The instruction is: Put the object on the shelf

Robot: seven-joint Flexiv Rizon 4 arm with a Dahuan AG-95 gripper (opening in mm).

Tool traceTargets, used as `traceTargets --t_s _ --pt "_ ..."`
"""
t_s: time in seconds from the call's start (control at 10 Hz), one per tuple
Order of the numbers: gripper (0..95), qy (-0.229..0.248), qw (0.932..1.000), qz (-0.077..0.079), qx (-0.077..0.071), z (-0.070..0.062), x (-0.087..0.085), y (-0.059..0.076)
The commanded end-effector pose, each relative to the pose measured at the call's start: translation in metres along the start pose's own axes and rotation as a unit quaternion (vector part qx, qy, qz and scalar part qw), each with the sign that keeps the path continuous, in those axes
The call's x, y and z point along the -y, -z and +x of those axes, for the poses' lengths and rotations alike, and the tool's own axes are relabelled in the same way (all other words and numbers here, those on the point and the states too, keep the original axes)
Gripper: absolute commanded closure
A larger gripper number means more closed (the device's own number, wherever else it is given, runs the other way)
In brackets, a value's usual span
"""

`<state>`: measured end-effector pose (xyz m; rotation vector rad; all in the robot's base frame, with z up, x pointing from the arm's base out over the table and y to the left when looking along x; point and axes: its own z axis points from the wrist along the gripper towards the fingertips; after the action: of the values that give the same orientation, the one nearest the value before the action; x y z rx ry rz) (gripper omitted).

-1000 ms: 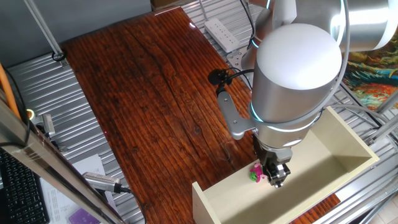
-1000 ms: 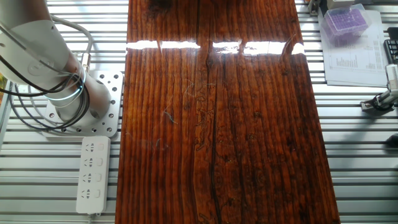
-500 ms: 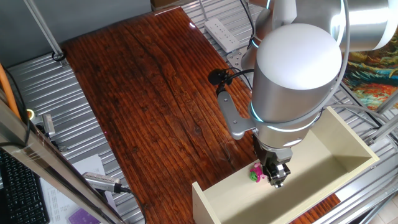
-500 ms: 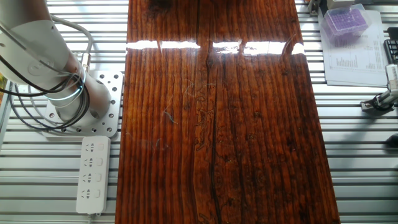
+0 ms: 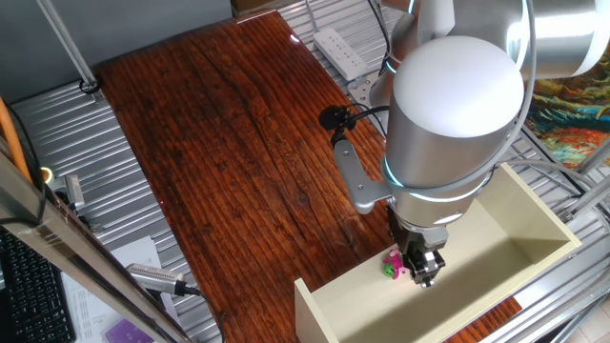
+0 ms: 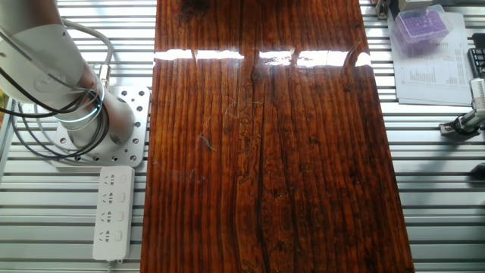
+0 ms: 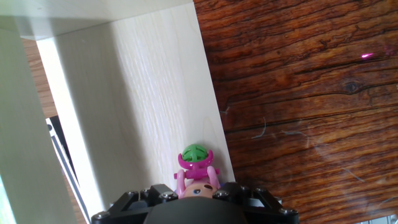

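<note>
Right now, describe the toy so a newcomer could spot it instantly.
Find the big cream shelf at the near end of the dark wooden table. The gripper reaches into it, and the toy sits at its fingertips on the pale panel near the edge. It is the only small pink thing there, with a green cap.

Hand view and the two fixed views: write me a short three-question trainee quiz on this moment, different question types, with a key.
1. True or false: the toy figure is over the cream shelf panel, near its edge.
2. Multiple choice: in the fixed view showing the power strip beside the arm's base, where is the toy? A) mid-table B) out of view C) on the strip
3. Fill in: the pincer is positioned inside the ____.

Key: 1 true; 2 B; 3 shelf. Whether the pincer grips the toy cannot be told; the hand view hides the fingertips.
</note>
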<state>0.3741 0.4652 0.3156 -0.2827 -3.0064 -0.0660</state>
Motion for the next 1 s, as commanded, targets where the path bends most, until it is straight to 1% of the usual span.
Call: traceTargets --t_s 0.1,0.3,0.4,0.6,0.7,0.9,1.0 --pt "38.0 0.001 1.0 -0.001 0.0 0.0 0.0 0.0" --pt "38.0 0.002 1.0 -0.001 0.0 0.001 0.0 0.0" --pt "38.0 0.003 1.0 -0.004 0.002 0.001 0.0 0.002" --pt "38.0 0.005 1.0 -0.003 0.002 0.002 0.0 0.01" --pt "38.0 0.008 1.0 -0.004 0.0 0.0 0.003 0.021" --pt "38.0 0.014 0.9998 -0.011 0.0 -0.001 0.011 0.037" --pt "38.0 0.015 0.9998 -0.014 -0.001 -0.002 0.013 0.043"
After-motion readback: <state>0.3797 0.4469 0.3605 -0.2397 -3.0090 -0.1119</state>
